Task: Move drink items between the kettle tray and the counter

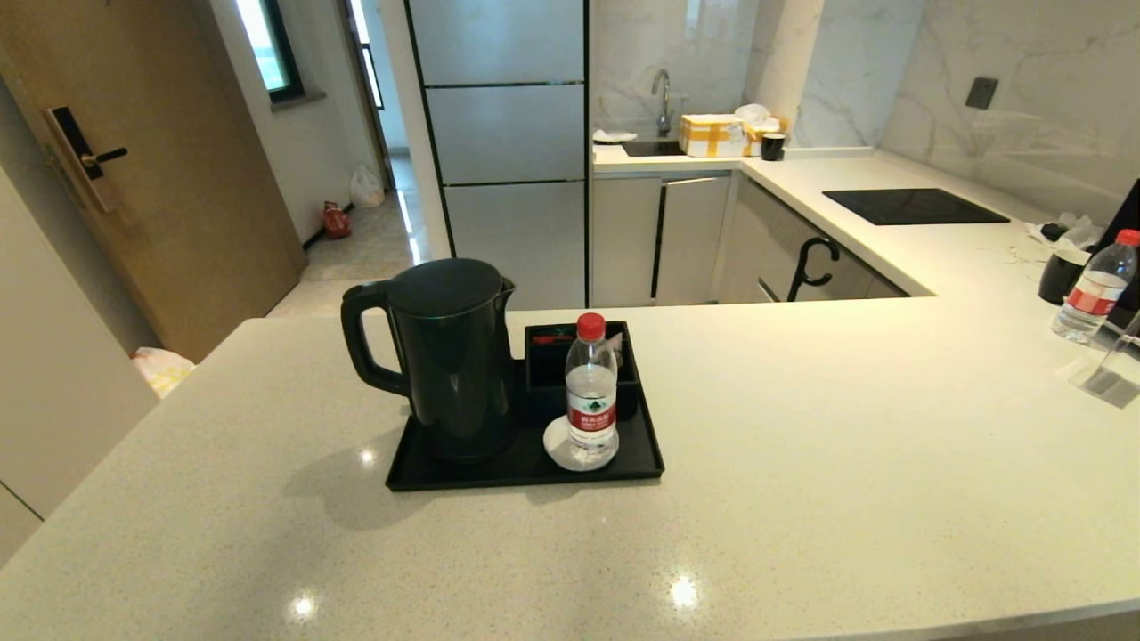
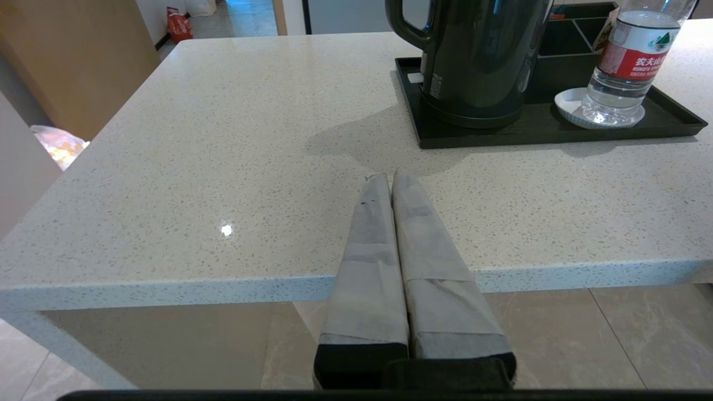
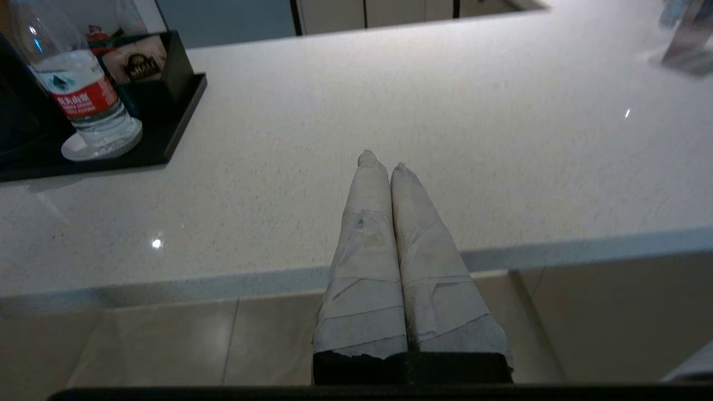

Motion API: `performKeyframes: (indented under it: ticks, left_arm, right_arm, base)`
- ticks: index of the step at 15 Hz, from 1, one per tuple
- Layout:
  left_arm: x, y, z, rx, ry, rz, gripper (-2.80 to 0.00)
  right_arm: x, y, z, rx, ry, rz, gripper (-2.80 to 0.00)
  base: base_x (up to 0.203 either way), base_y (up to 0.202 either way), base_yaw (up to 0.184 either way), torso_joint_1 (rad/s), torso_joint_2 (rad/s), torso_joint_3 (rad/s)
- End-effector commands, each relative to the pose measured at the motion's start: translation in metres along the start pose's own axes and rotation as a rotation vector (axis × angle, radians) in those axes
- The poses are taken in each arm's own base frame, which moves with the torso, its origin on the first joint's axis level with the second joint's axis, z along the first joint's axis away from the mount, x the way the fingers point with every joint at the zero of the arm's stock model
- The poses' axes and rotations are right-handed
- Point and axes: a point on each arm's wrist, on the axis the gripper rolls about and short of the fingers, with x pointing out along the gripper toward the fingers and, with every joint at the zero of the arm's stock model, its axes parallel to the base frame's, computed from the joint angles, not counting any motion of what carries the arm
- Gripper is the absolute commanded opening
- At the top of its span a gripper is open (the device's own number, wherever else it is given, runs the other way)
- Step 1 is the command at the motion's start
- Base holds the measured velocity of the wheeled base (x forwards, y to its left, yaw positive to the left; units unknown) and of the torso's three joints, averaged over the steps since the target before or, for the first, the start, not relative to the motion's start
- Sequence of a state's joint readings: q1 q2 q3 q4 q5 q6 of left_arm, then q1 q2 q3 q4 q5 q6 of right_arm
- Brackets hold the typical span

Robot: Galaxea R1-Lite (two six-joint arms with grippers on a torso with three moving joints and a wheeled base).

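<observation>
The black kettle stands on the left side of the black kettle tray, handle pointing left. On the tray's white coaster stands the small water bottle with a red cap, in front of the small black divided box. The tray rests mid-counter. My left gripper is shut and empty at the counter's near edge, short of the kettle and bottle. My right gripper is shut and empty too, to the right of the bottle and tray. Neither gripper shows in the head view.
A second water bottle and a black cup stand at the counter's far right, by a clear stand. A black hob lies on the back right run. A sink and boxes are at the far back.
</observation>
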State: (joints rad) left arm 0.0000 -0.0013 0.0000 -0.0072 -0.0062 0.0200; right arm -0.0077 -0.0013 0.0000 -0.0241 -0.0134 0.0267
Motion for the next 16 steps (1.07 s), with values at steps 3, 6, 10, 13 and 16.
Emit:
performKeyframes:
  ticks: [3,6,10,13,16]
  left_arm:
    - [0.0,0.0,0.0,0.0,-0.001,0.002,-2.8]
    - [0.0,0.0,0.0,0.0,-0.001,0.002,-2.8]
    - [0.0,0.0,0.0,0.0,-0.001,0.002,-2.8]
    - [0.0,0.0,0.0,0.0,-0.001,0.002,-2.8]
    - [0.0,0.0,0.0,0.0,-0.001,0.002,-2.8]
  right_arm:
    - [0.0001,-0.0001,-0.002,0.016,0.021,-0.003,-2.8]
    - [0.0001,-0.0001,-0.002,0.016,0.021,-0.003,-2.8]
    - [0.0001,-0.0001,-0.002,0.018,0.021,-0.003,-2.8]
    - [0.0001,-0.0001,-0.002,0.019,0.021,-0.003,-2.8]
    - [0.0001,-0.0001,-0.0021,0.017,0.022,-0.001,-2.8]
  base:
    - [0.0,0.0,0.0,0.0,0.0,0.0]
    - [0.0,0.0,0.0,0.0,0.0,0.0]
    - [0.0,0.0,0.0,0.0,0.0,0.0]
    - [0.0,0.0,0.0,0.0,0.0,0.0]
    - [0.0,0.0,0.0,0.0,0.0,0.0]
